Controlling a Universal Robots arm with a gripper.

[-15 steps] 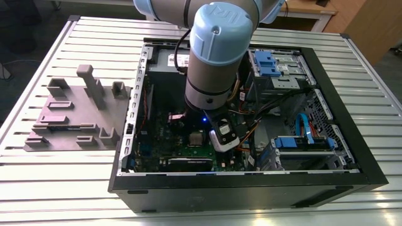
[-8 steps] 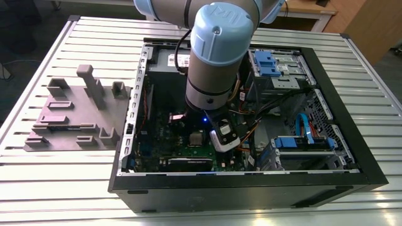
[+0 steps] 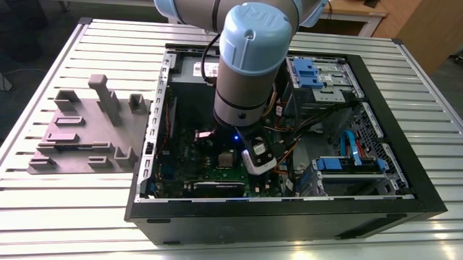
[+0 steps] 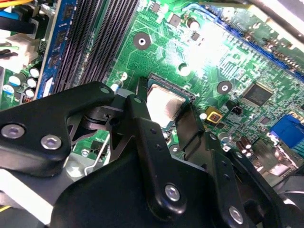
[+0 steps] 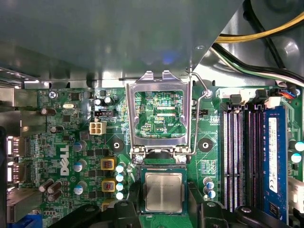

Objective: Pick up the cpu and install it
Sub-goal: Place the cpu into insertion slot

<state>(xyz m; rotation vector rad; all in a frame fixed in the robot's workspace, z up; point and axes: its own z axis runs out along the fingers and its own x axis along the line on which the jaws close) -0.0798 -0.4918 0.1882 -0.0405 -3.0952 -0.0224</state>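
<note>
Gripper [image 5: 163,208] hangs low over the motherboard [image 5: 76,142] inside the open computer case [image 3: 275,219]. Its fingers [image 5: 124,211] are closed on either side of the cpu [image 5: 163,191], and I see no clear gap on both sides. The cpu lies flat in its socket [image 5: 161,169], just beside the raised load frame [image 5: 159,111]. I judge it light, rigid, slick on its metal lid and delicate underneath, so I'd take it by two opposite edges, level, with little force.
</note>
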